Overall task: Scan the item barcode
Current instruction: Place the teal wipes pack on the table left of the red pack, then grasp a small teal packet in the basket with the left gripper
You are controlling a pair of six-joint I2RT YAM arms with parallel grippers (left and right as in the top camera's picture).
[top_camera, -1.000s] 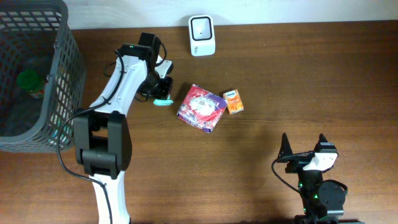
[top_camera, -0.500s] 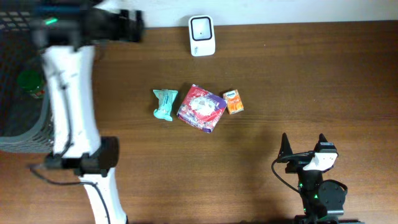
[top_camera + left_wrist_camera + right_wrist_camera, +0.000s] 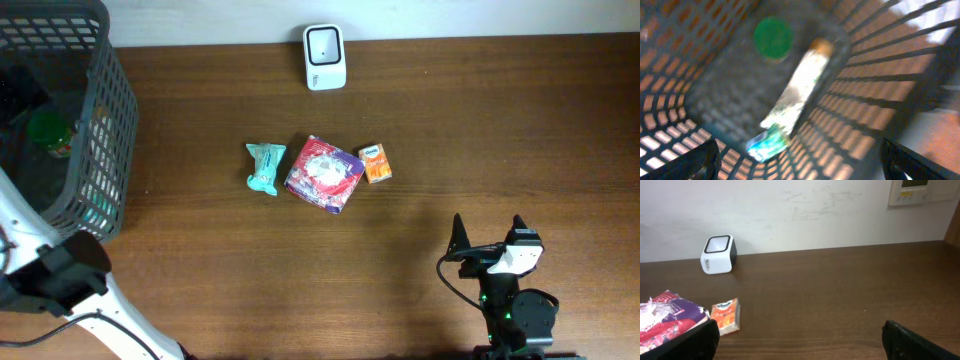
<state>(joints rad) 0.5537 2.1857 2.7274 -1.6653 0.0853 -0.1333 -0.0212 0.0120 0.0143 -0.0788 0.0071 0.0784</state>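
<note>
The white barcode scanner [image 3: 325,58] stands at the table's back edge, also in the right wrist view [image 3: 718,254]. Three items lie mid-table: a teal packet [image 3: 264,166], a purple-and-red packet [image 3: 324,174] and a small orange box [image 3: 376,163]. My left gripper [image 3: 800,167] is open and empty, looking down into the grey basket [image 3: 880,65], where a green-capped item [image 3: 773,36] and a pale tube [image 3: 795,95] lie. My right gripper [image 3: 490,235] rests open at the front right, far from the items.
The grey basket [image 3: 100,120] fills the left end of the table. My left arm's base link [image 3: 50,280] sits at the front left. The orange box [image 3: 725,316] and purple packet [image 3: 665,320] lie ahead-left of the right gripper.
My left gripper let go of the teal packet, leaving it beside the purple packet, and swung left and away over the basket. The right arm has not moved.
</note>
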